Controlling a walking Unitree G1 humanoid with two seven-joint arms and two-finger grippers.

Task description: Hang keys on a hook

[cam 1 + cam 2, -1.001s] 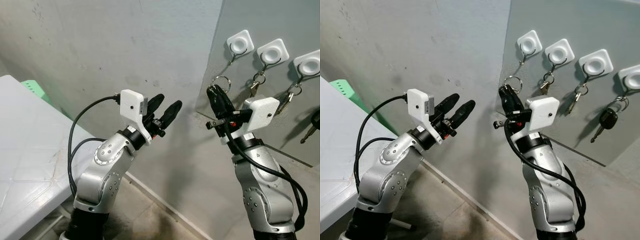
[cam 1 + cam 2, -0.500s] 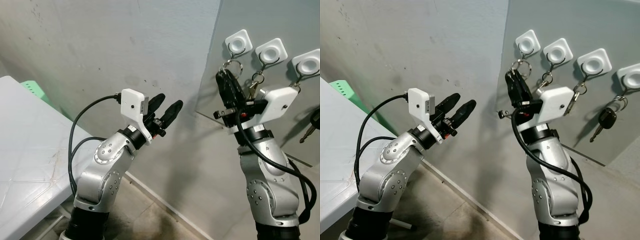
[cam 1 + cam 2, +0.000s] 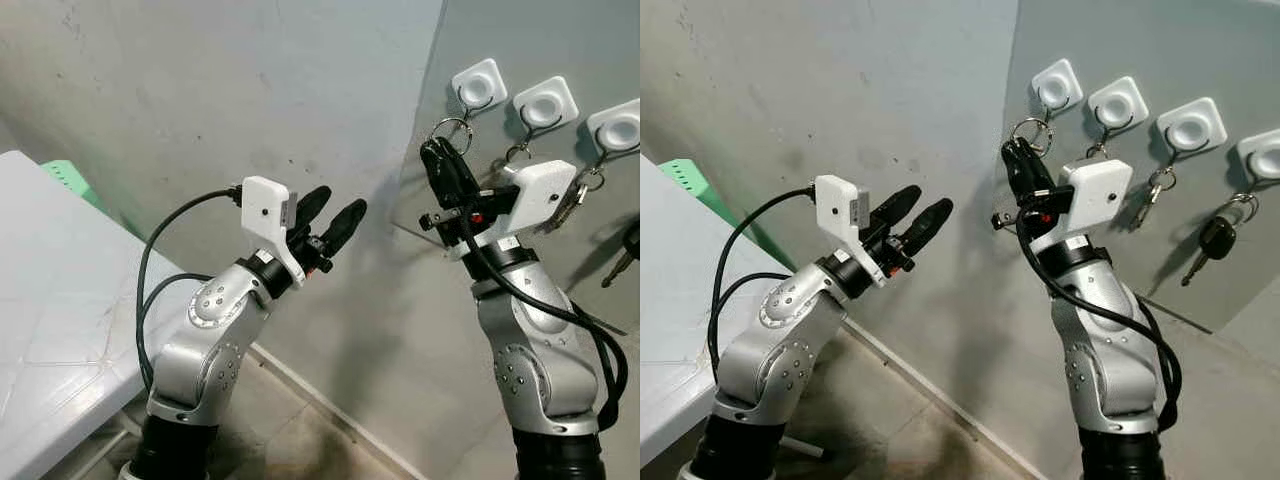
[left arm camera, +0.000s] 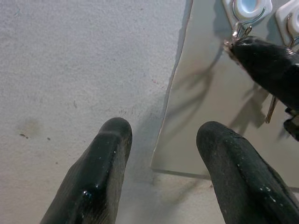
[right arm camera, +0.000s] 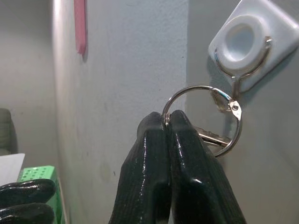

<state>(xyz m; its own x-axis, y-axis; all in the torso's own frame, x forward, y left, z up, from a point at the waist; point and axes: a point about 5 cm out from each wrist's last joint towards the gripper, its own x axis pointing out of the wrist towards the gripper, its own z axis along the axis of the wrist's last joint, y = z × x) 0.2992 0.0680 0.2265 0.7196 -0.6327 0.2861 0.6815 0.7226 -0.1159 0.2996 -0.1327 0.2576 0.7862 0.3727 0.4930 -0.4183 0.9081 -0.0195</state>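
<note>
My right gripper (image 3: 434,152) is raised to the grey board (image 3: 560,40) and is shut on a silver key ring (image 3: 450,127). The ring (image 5: 205,119) hangs just under the leftmost white hook (image 5: 246,43). Its clasp overlaps the hook's wire, and I cannot tell whether it is caught on it. A key blade pokes out behind the fingers (image 5: 154,154). My left gripper (image 3: 336,214) is open in mid-air to the left, in front of the wall, holding nothing.
Three more white hooks (image 3: 1117,100) (image 3: 1187,125) (image 3: 1262,155) run to the right, each with keys, the last with a black car key (image 3: 1206,243). A white table (image 3: 50,300) and a green crate (image 3: 70,175) stand at left.
My right gripper lifted the key ring from below up to the leftmost hook, then shifted slightly left. The left arm has stayed still.
</note>
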